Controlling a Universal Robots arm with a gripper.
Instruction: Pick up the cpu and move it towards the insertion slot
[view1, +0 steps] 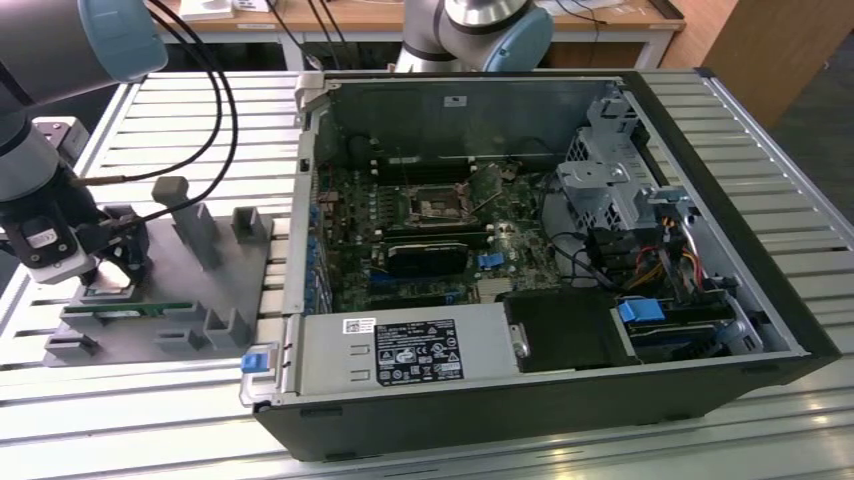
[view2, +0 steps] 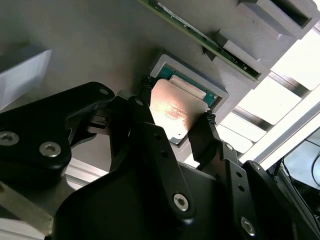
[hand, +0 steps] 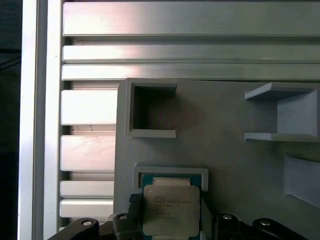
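The cpu (hand: 171, 212), a small square chip with a silvery top, sits between my two black fingers still in the recess (hand: 170, 176) of the grey holder (view1: 187, 270). In the second wrist view the cpu (view2: 172, 112) lies flat in that recess, with a fingertip (view2: 145, 92) against one edge and the other fingertip against the opposite edge. My gripper (view1: 104, 278) is at the exterior view's left, low over the holder, shut on the chip. The insertion slot (view1: 437, 207), a shiny square frame with a dark centre, lies on the motherboard inside the open computer case.
A thin green memory stick (view1: 127, 310) lies in the holder beside my gripper, and grey posts (view1: 187, 215) rise from it. The case wall (view1: 304, 200) stands between holder and motherboard. A second arm's base (view1: 481, 30) stands behind the case. Cables (view1: 200, 100) hang from my arm.
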